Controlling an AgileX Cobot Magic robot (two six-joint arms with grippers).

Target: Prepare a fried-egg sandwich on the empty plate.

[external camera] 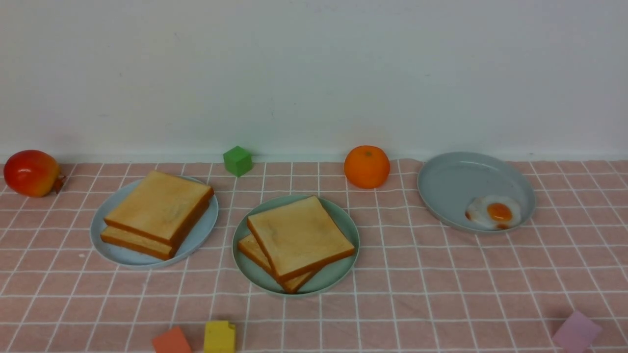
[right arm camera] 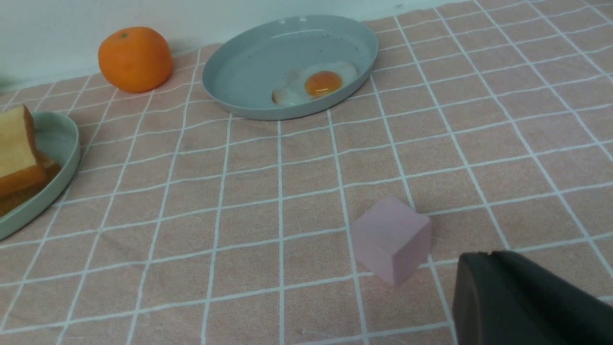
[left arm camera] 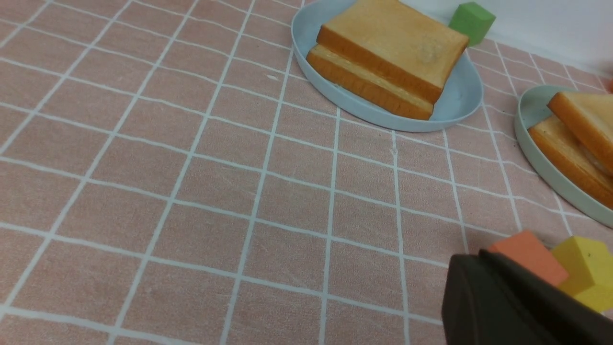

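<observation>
On the pink checked tabletop [external camera: 441,294], two toast slices [external camera: 300,236] sit stacked askew on the mint-green plate [external camera: 343,220]. Only one dark pincer [left arm camera: 522,306] part shows in each wrist view, well apart from it; I cannot tell their opening.

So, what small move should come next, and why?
Probably no grasp yet: first check the gap between the two toast slices on the mint-green plate. They already lie stacked, askew. No egg shows between them, though one may be hidden. One fried egg lies in the grey-blue plate beside the orange.
</observation>
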